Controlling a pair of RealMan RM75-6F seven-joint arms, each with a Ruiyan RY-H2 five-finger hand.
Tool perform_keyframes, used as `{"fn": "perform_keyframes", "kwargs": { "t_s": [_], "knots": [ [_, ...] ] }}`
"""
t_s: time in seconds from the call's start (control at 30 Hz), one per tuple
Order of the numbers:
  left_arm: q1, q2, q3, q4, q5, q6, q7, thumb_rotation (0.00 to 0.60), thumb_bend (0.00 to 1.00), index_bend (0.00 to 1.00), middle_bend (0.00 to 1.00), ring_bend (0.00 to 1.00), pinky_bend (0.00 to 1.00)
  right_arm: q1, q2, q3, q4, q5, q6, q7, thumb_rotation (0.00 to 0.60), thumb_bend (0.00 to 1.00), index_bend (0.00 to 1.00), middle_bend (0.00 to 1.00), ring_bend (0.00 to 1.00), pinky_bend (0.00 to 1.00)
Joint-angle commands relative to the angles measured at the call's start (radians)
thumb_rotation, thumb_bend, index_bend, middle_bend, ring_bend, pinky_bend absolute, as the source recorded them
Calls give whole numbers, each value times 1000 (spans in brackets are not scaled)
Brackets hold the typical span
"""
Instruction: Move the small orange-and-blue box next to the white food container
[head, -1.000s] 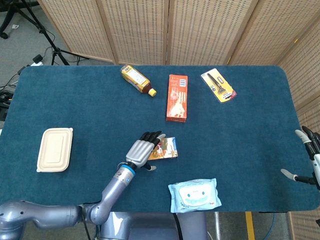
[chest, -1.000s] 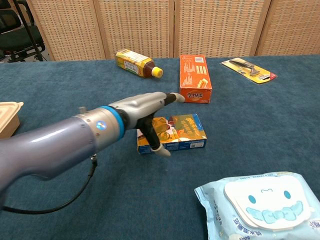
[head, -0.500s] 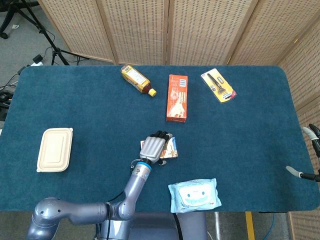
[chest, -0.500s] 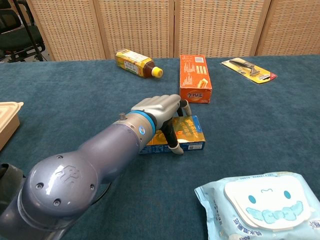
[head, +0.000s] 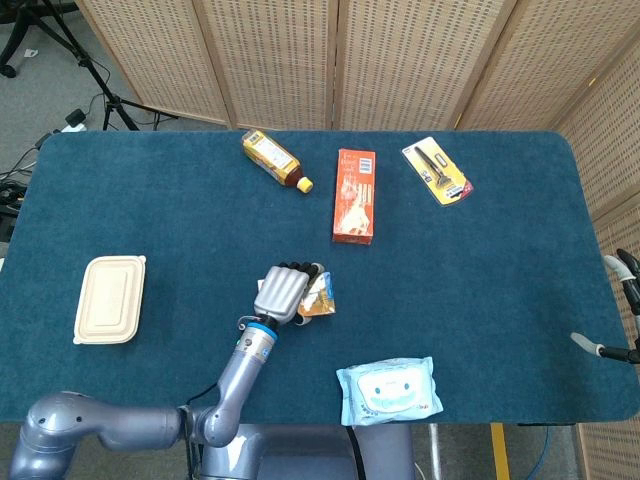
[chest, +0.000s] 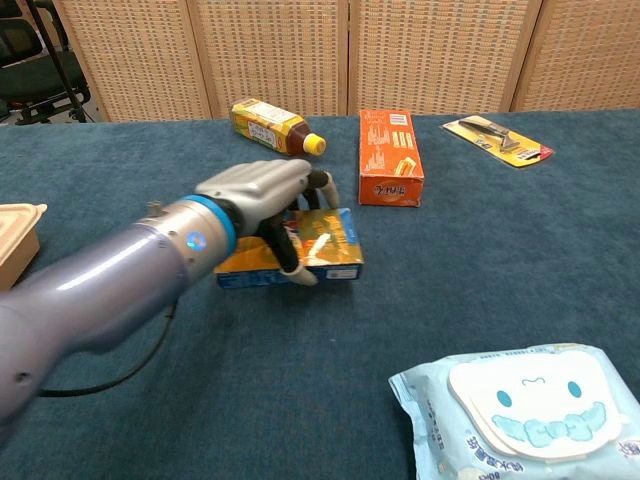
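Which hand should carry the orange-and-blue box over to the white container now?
Left. The left hand already grips the small box, and the white container lies on its side of the table. The right hand sits at the far right edge.

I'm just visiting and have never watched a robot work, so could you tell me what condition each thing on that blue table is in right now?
small box: lifted just off the table, gripped by the left hand.
food container: lid closed, apart from the box.
bottle: lying on its side, cap on.
tall orange box: lying flat, closed.
wipes pack: flap closed.
packaged tool: sealed on its card.
right hand: at the table's edge, holding nothing, fingers apart.
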Motion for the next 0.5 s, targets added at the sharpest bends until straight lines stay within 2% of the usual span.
{"fn": "perform_keyframes", "kwargs": {
  "t_s": [0.03, 0.13, 0.2, 0.23, 0.33, 0.5],
  "knots": [
    [101, 186, 103, -126, 100, 9, -77, 600, 154, 522, 456, 342, 467, -1, -1, 1, -4, 0, -5, -9, 600, 0, 0, 0, 0, 0],
    [151, 308, 152, -122, 183, -55, -244, 600, 144, 524, 456, 342, 467, -1, -3, 0, -14, -8, -7, -29, 600, 0, 0, 0, 0, 0],
    [185, 370, 186, -49, 262, -117, -425, 600, 139, 526, 455, 342, 467, -2, -8, -6, -28, -25, -3, -59, 600, 0, 0, 0, 0, 0],
    [198, 376, 206, 5, 327, -132, -526, 600, 139, 526, 455, 342, 467, -4, -11, -7, -37, -28, -3, -77, 600, 0, 0, 0, 0, 0],
    [222, 368, 234, 117, 435, -129, -709, 600, 133, 526, 456, 341, 467, -4, -15, -6, -47, -28, -10, -103, 600, 0, 0, 0, 0, 0],
    [243, 360, 256, 240, 513, -135, -917, 600, 129, 527, 456, 342, 467, -5, -19, -1, -53, -17, -27, -131, 600, 0, 0, 0, 0, 0]
  ]
}}
